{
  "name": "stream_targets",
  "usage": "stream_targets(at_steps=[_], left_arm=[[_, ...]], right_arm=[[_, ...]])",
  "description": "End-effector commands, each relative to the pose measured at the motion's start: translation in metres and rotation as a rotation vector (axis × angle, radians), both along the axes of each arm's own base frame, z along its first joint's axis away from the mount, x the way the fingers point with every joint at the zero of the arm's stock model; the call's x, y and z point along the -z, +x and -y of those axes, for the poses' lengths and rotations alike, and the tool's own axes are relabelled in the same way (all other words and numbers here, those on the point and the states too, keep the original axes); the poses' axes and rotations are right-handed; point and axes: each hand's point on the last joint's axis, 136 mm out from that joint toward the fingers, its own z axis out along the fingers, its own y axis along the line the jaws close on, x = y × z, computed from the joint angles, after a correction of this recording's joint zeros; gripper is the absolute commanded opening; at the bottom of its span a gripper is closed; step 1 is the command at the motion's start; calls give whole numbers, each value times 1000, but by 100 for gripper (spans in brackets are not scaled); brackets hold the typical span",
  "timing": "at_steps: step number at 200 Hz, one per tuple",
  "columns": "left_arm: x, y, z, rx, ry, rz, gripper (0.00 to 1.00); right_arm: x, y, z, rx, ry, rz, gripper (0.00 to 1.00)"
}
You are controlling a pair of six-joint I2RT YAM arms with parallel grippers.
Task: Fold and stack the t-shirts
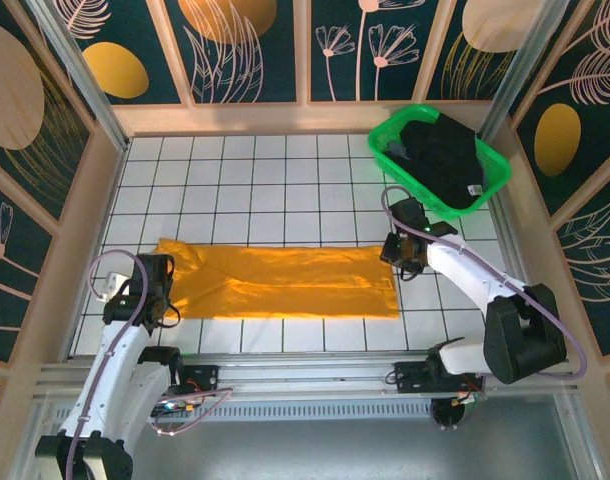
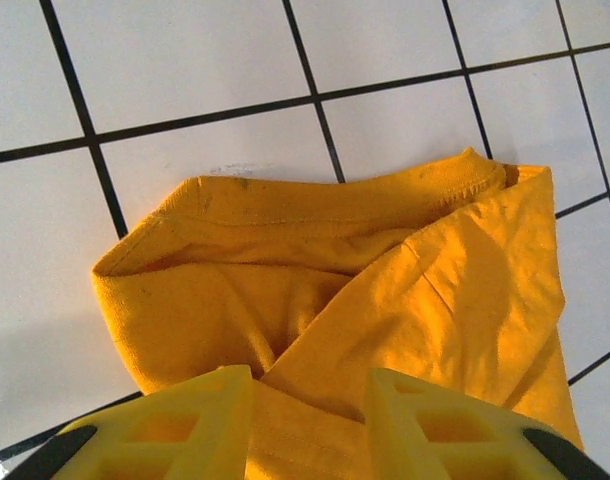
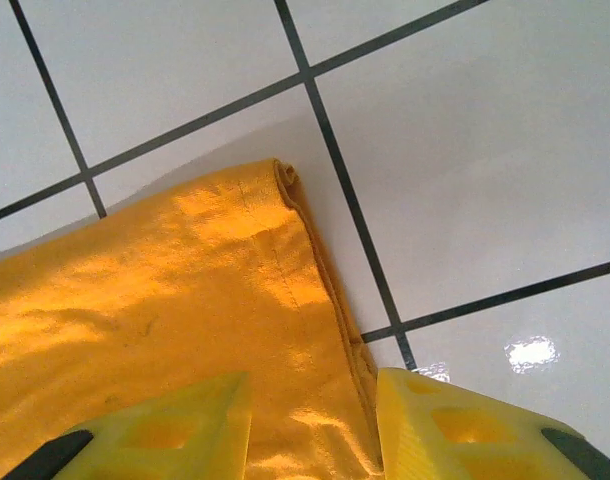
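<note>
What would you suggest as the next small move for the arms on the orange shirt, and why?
Probably shut both grippers: the left gripper stands open above the collar end of the orange shirt, the right gripper open over the hem corner, and the shirt lies as a long strip.

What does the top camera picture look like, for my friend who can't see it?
An orange-yellow t-shirt lies folded in a long strip across the white tiled table, with the left gripper at its left end and the right gripper at its right end. A black t-shirt sits in a green basket at the far right.
</note>
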Motion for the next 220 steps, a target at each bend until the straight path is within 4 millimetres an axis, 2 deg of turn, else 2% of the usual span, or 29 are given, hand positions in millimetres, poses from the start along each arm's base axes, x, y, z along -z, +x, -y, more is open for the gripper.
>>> stream_targets(at_steps=[1,15,34,48,68,95,124,139,160,200,220], left_arm=[[-32,21,-4,31,50,57,36],[-43,41,-1,73,64,82,36],[-52,79,12,163,47,148,32],[-50,100,20,196,18,171,30],[-44,132,30,241,-27,196,29],[-17,165,28,280,-101,176,29],[16,190,9,290,-143,120,26],[35,190,-5,287,-137,38,22],[60,167,-22,248,-151,-88,11],[88,129,-46,214,-183,-149,2],[91,125,-54,207,-194,-153,0]], right_arm=[[-6,6,-5,26,20,-1,37],[-6,15,-14,14,54,8,34],[1,24,-33,-12,126,-28,28],[9,29,-43,-23,164,-57,24],[21,33,-53,-22,195,-94,23],[39,39,-55,-10,193,-124,23],[58,39,-50,25,167,-162,22],[67,37,-42,49,139,-184,22],[76,34,-32,79,101,-209,22],[87,30,-18,113,65,-247,22],[89,32,-13,126,49,-251,22]])
